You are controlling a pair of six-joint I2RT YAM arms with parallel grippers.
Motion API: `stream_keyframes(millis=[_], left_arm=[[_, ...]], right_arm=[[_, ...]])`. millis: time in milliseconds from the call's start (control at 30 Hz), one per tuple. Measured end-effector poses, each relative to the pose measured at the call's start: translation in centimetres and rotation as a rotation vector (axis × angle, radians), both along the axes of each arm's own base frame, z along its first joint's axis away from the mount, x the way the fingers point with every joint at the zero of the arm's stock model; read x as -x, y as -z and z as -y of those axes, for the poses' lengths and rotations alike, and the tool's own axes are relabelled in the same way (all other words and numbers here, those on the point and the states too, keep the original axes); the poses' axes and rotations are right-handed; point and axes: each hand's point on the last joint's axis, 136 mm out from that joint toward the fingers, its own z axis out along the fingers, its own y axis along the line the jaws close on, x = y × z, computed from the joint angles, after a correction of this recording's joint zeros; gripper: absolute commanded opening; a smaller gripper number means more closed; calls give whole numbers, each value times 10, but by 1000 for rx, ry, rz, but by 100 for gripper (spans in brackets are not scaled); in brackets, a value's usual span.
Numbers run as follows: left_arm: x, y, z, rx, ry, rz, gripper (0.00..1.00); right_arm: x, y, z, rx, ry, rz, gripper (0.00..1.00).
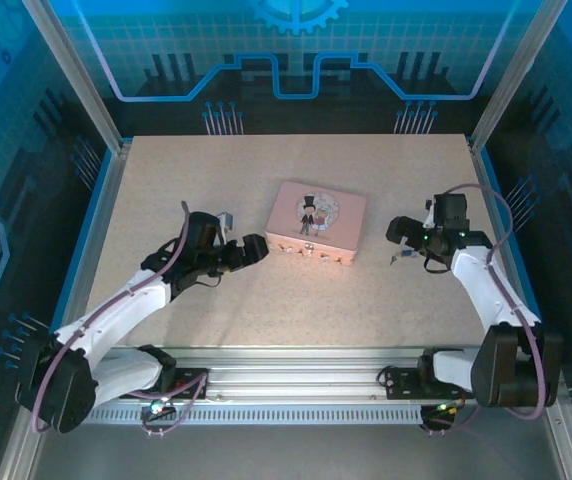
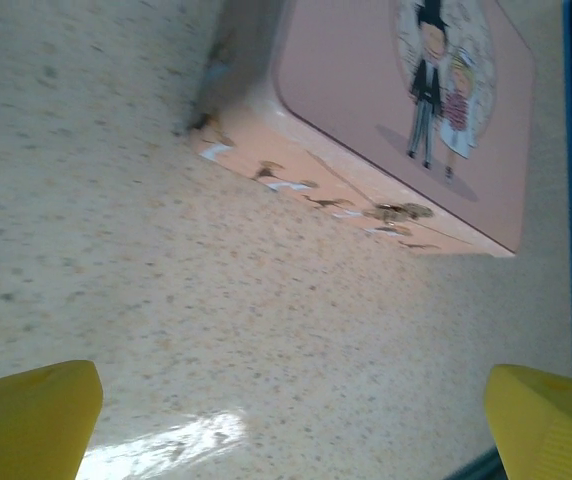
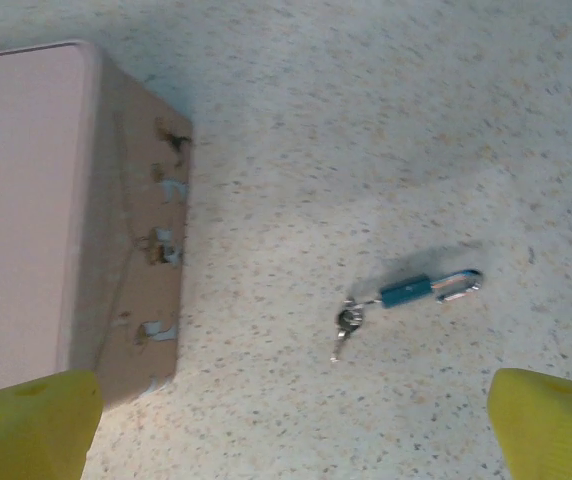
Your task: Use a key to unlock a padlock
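- In the right wrist view the padlock [image 3: 428,289] is made out as a small teal body with a silvery loop at one end. It lies flat on the bare tabletop [image 3: 386,120], to the right of the pink box [image 3: 26,200] and apart from it.
- A small key [image 3: 344,325] is seen just beside the padlock, at the end away from the loop. The two are joined.
- The right hand [image 3: 291,425] is shown with its yellow fingertips [image 3: 551,420] spread wide and nothing held between them.
- The box lid [image 2: 366,110] is given close up in the left wrist view, printed with a cartoon couple. Small raised ornaments are seen along the side wall below it.
- The left hand [image 2: 291,420] is likewise held apart and empty, with a patch of glare on the surface beneath it.
- The overall layout is supplied by the top view. The box [image 1: 316,222] sits near the middle, the left hand [image 1: 254,250] is placed just off its left end, and the right hand [image 1: 398,232] is near its right end. Neither is touching it.
- The tabletop [image 1: 157,318] is a pale speckled board edged in blue.
- It is enclosed by blue-lit walls [image 1: 296,50] printed with circuit-like lines, and an aluminium rail [image 1: 296,385] runs along the near edge.
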Motion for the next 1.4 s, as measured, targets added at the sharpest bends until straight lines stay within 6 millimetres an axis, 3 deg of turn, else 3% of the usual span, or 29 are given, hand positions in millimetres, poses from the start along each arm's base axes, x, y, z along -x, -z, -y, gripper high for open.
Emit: stream_keyframes(millis=[100, 267, 400, 500, 600, 767, 900, 1167, 1233, 1300, 1400], left_arm=[[-5, -8, -24, -70, -71, 24, 99], [-18, -24, -68, -197, -191, 99, 99], [-26, -35, -101, -365, -240, 203, 99], [-34, -37, -126, -469, -280, 281, 99], [-39, -15, -146, -550, -308, 312, 99], [-42, 50, -174, -638, -336, 260, 99], [-51, 79, -180, -685, -317, 244, 99], [-89, 48, -177, -675, -354, 530, 99], [-88, 63, -176, -671, -350, 563, 99], [-76, 90, -175, -682, -310, 522, 99], [-73, 93, -174, -685, -300, 525, 99]], right_arm=[[-1, -22, -13, 33, -39, 77, 100], [-9, -49, -16, 136, -63, 258, 100], [-15, -31, -22, 321, -135, 350, 100], [-24, -10, -11, 430, -134, 348, 100], [-35, 5, 0, 476, -106, 341, 100], [-48, 21, 13, 501, -62, 376, 100], [-48, 28, 21, 511, -50, 404, 100], [-58, 28, 23, 475, -62, 505, 100], [-60, 33, 22, 466, -70, 515, 100], [-61, 41, 19, 453, -85, 522, 100], [-62, 61, 15, 444, -119, 497, 100]])
